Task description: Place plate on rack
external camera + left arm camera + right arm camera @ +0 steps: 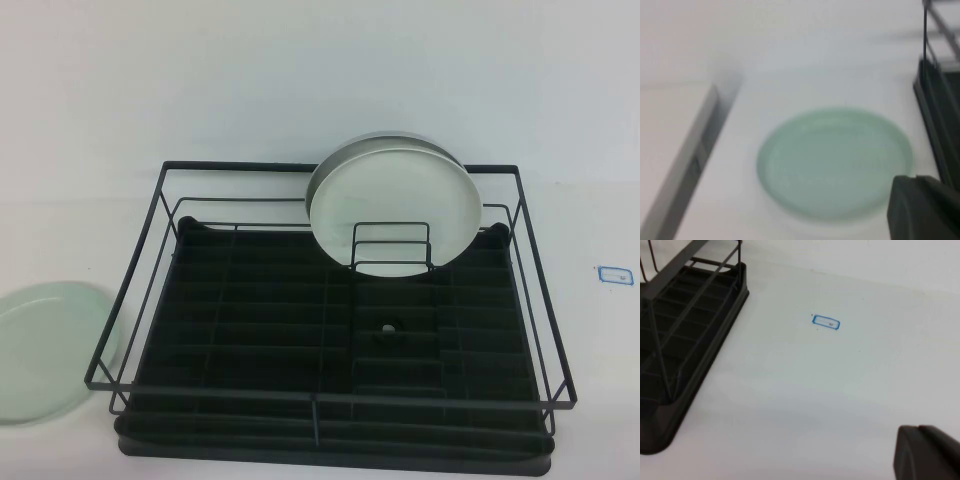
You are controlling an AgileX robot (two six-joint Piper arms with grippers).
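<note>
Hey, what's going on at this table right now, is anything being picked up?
Nothing is held yet. The mint-green plate lies flat on the table left of the black rack, untouched. The left gripper hovers above that plate; the right gripper hangs over bare table right of the rack, near a small blue label. Whiter plates already stand upright in the rack's dividers at the back.

Glossy mint plate (pixel 45 350), black wire rack (pixel 330 340), matt ribbed base (pixel 250 330)
</note>
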